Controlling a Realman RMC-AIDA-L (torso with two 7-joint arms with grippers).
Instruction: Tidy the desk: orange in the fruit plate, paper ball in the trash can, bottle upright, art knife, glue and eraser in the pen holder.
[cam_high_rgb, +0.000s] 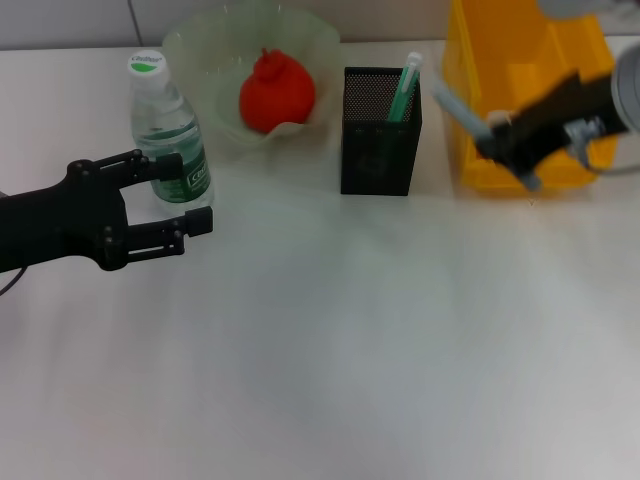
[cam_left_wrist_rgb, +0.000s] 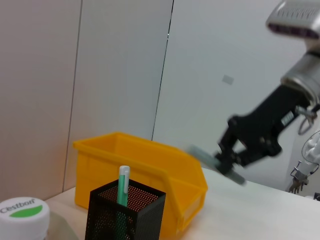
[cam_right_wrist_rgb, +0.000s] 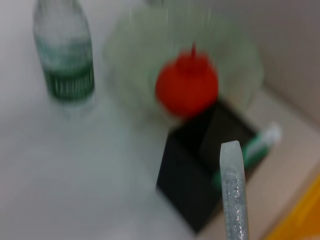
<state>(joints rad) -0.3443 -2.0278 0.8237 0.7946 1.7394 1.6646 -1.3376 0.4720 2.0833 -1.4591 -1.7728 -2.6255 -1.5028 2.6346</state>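
Observation:
My right gripper (cam_high_rgb: 500, 140) is shut on a grey-blue art knife (cam_high_rgb: 452, 106) and holds it in the air in front of the yellow bin, to the right of the black mesh pen holder (cam_high_rgb: 380, 135). The knife also shows in the right wrist view (cam_right_wrist_rgb: 234, 195), above the holder (cam_right_wrist_rgb: 195, 175). A green glue stick (cam_high_rgb: 406, 86) stands in the holder. The orange (cam_high_rgb: 277, 92) lies in the pale green fruit plate (cam_high_rgb: 200, 50). The bottle (cam_high_rgb: 165, 125) stands upright. My left gripper (cam_high_rgb: 185, 195) is open, its fingers (cam_high_rgb: 150, 166) near the bottle. The eraser is out of view.
The yellow bin (cam_high_rgb: 500, 60) stands at the back right, next to the pen holder; it also shows in the left wrist view (cam_left_wrist_rgb: 145, 165). A wall runs behind the desk. The white desk top (cam_high_rgb: 350, 350) spreads in front.

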